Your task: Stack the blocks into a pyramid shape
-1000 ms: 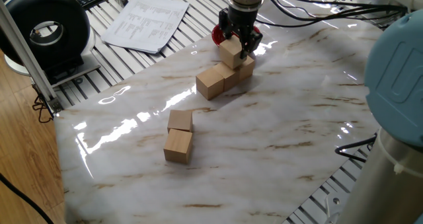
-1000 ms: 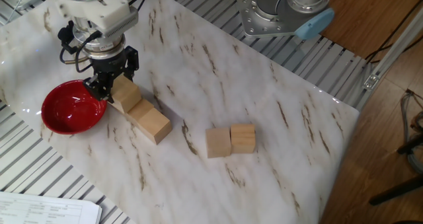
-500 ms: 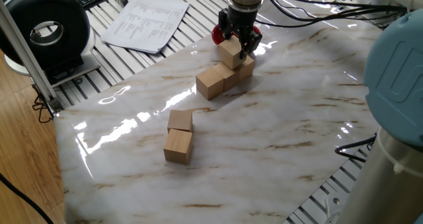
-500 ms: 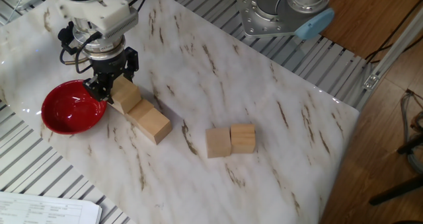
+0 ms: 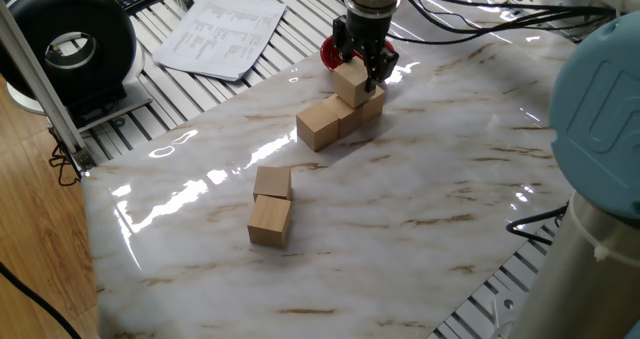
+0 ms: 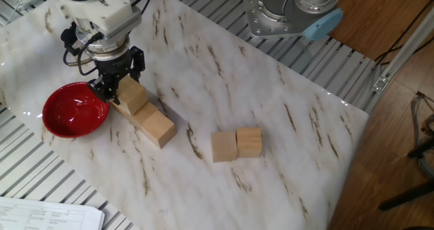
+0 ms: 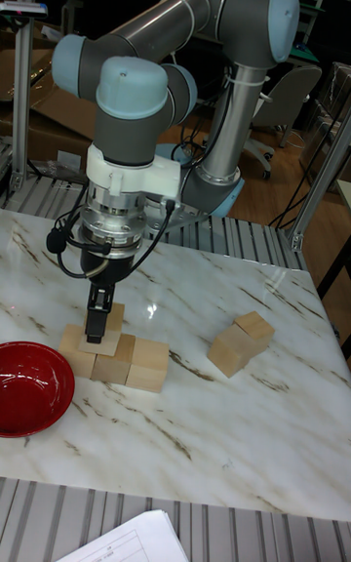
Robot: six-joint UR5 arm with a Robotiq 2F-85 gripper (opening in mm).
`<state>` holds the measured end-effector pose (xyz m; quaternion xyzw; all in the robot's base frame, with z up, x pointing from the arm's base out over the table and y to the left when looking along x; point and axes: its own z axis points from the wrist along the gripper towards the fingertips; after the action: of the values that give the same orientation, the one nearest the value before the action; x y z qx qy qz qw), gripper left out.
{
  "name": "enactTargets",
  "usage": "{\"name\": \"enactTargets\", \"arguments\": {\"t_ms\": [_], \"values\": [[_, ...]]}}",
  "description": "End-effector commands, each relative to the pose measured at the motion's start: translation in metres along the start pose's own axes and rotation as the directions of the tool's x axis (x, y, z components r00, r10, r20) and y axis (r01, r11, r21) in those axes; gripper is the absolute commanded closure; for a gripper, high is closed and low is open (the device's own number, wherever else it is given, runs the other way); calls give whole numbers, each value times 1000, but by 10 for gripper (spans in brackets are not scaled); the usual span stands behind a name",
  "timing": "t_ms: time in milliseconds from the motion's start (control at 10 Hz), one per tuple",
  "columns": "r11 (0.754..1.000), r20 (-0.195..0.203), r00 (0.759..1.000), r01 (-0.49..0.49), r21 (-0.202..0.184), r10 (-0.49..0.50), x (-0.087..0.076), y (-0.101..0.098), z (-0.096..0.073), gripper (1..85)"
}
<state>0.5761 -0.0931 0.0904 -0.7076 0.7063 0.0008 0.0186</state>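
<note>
The blocks here are all wooden. One raised block (image 5: 349, 81) sits between the fingers of the gripper (image 5: 360, 69), pinched on two sides, on top of a row of blocks (image 5: 335, 119) that lies on the marble table (image 5: 450, 189). In the other fixed view the held block (image 6: 132, 96) is at the bowl end of the row, and the row's front block (image 6: 158, 129) is bare on top. The tall fixed view shows three blocks in the row (image 7: 115, 364), touching side by side, with the raised one (image 7: 103, 333) over them. Two more blocks (image 5: 271, 203) lie touching each other, well apart from the row. A red bowl (image 6: 74, 110) stands just beside the row's far end. Paper sheets (image 5: 222, 33) lie on the slatted surface beyond the table.
</note>
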Motion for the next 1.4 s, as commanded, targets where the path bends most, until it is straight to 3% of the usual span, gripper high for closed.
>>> {"name": "enactTargets", "arguments": {"t_ms": [0,1300], "values": [[1000,14,1000,5,-15,-4,3,2,-4,847],[1000,12,1000,9,6,-9,3,-4,4,847]]}}
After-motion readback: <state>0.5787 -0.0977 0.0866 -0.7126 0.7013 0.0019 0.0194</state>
